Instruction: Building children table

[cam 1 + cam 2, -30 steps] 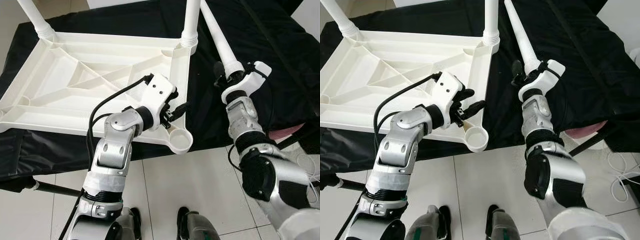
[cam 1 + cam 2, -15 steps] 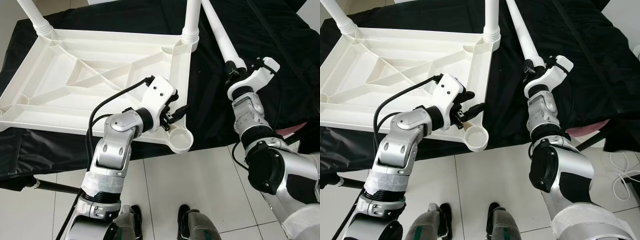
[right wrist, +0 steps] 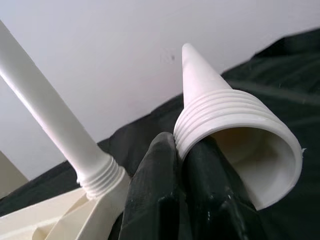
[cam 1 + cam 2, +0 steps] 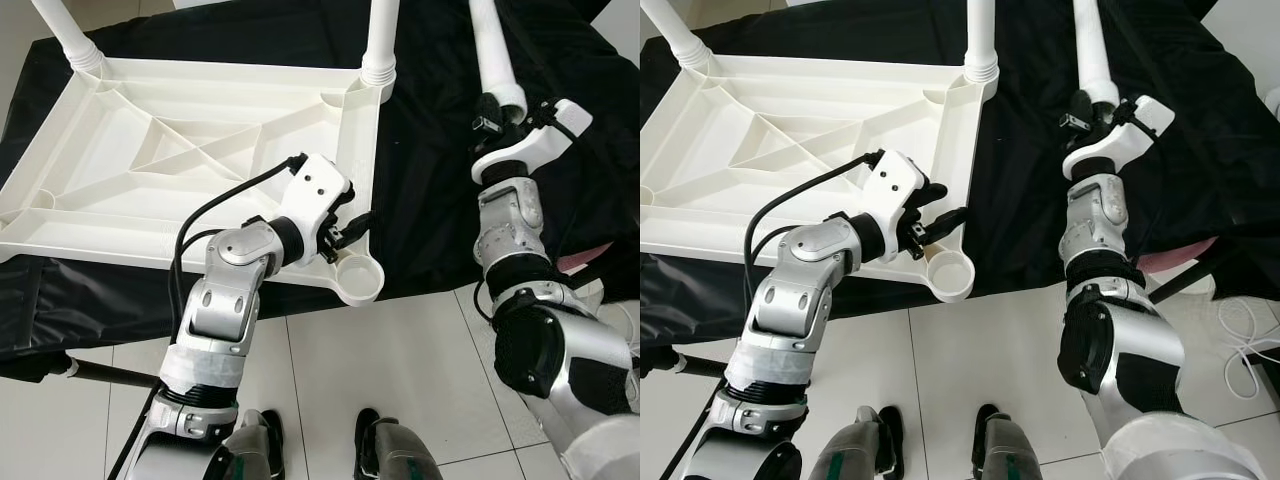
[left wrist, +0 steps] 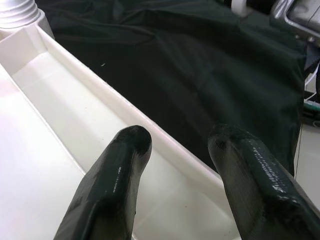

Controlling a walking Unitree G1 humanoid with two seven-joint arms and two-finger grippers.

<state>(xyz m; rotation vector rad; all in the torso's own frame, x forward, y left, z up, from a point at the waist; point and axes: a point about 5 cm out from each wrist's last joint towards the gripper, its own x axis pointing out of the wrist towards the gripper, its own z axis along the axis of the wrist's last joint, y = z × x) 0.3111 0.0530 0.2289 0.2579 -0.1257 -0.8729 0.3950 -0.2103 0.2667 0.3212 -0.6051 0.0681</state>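
Our right gripper (image 4: 1087, 112) is clamped on the light, stiff table leg (image 4: 1090, 50) near its threaded end; left gripper (image 4: 352, 228), fingers apart, hovers over the upturned tabletop's edge.

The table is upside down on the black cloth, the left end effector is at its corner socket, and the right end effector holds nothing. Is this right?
Not entirely. The right end effector is shut on a loose white table leg, as the right wrist view shows. The rest stands: the table lies upside down on the black cloth, left end effector at its corner socket.
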